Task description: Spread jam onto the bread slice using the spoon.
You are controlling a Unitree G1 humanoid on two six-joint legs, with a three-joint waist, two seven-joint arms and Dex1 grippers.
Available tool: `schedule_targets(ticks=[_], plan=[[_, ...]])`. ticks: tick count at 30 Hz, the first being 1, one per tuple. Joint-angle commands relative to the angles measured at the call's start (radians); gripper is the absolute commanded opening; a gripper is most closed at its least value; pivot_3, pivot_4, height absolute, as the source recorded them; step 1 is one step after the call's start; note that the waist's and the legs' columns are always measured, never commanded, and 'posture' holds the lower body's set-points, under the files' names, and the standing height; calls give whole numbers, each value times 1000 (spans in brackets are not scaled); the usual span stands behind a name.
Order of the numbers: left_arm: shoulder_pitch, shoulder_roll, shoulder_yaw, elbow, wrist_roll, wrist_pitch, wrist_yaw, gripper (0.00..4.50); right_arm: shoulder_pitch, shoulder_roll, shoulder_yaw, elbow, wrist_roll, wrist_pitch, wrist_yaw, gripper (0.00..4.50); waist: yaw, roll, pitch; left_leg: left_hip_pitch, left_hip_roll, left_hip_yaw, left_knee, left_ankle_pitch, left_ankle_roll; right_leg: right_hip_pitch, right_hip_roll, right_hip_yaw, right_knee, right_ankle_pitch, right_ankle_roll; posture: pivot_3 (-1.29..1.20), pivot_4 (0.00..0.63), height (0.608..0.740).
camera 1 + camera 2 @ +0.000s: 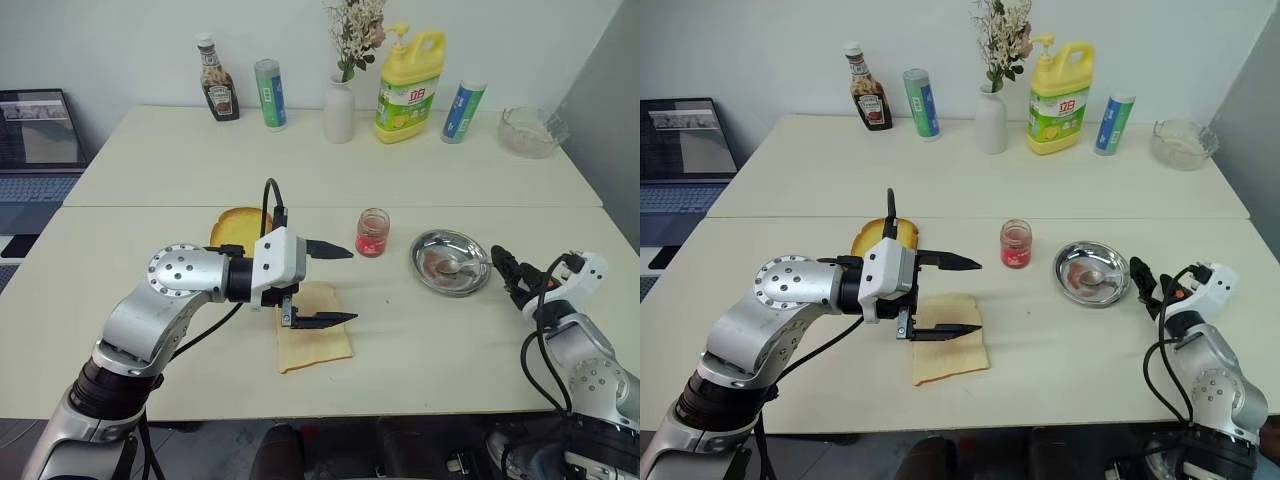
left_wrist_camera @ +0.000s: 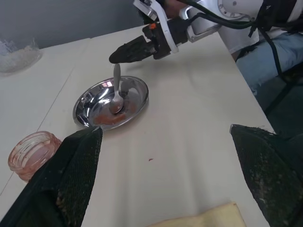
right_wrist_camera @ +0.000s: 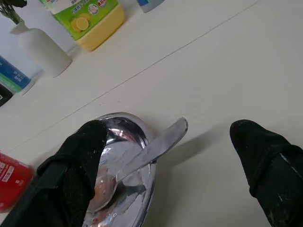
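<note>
While the right gripper (image 1: 508, 272) was held with its fingers spread wide and nothing between them, it was pointed at the spoon (image 3: 142, 161) from just beside the steel dish (image 1: 428, 246). The spoon was seen lying in that dish, its bowl down in the red smears and its handle sticking out over the rim toward the gripper. So the long way of the spoon ran from the dish out to the robot's right. The step was judged to be the reach for the spoon. Next, the handle would need to be pinched.

The left gripper (image 1: 335, 285) was held wide too, above the bread slice (image 1: 312, 345), with the jam (image 1: 372, 233) near
</note>
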Motion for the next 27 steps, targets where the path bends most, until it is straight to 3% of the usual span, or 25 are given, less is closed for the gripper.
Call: schedule_targets(ticks=[1,12,17,24,27], plan=[[-1,6,8,-45,6,3,14,4485,-50,2,-56,37,72,9,-1,4500,0,0,0,0,0,0,0,0,0,0,0,0,0,0,0,0,150,740],[-13,5,5,-38,17,9,10,4485,-107,9,-79,113,132,29,-7,4500,0,0,0,0,0,0,0,0,0,0,0,0,0,0,0,0,150,740],[-21,3,1,-27,26,7,3,4500,-107,18,-83,93,178,66,-30,2890,0,1,0,0,0,0,0,0,0,0,0,0,0,0,0,0,150,740],[-24,-1,0,-20,36,4,7,4500,-125,15,-90,104,221,95,-47,205,0,1,0,0,0,0,0,0,0,0,0,0,0,0,0,0,150,740],[-22,-2,0,-15,44,-1,10,4500,-125,6,-97,114,236,95,-44,31,0,1,0,0,0,0,0,0,0,0,0,0,0,0,0,0,150,740]])
